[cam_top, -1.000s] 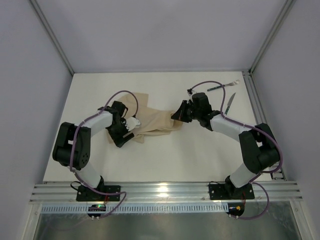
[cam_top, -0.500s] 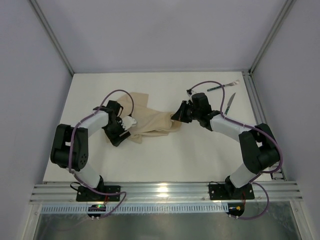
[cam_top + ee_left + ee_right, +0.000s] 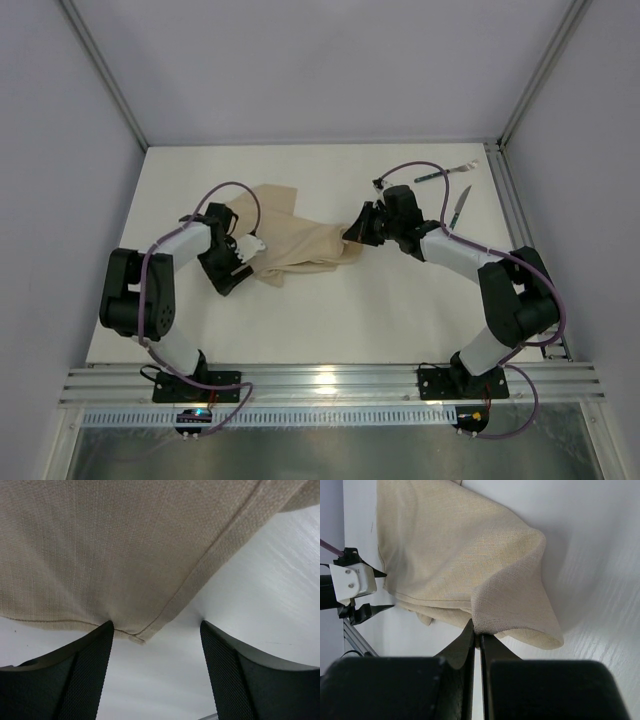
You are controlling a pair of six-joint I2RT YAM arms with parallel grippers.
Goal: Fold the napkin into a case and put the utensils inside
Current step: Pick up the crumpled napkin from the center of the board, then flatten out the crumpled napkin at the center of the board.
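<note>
Right wrist shows right fingers (image 3: 460,652) clenched on napkin (image 3: 450,555); left fingers (image 3: 85,675) spread.

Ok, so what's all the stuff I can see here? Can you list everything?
napkin: one, beige-tan, crumpled mid-table between the two arms.
fork: one, dark green handle with silver tines, far right corner of the table.
knife: one, dark green handle with silver blade, right edge, just nearer than the fork.
table: one, white, under everything.
arms: two, black and white with purple cables, bolted at the near edge.
left end effector: one, black, open, with a napkin corner between its fingers.
right end effector: one, black, shut on a fold of the napkin.
</note>
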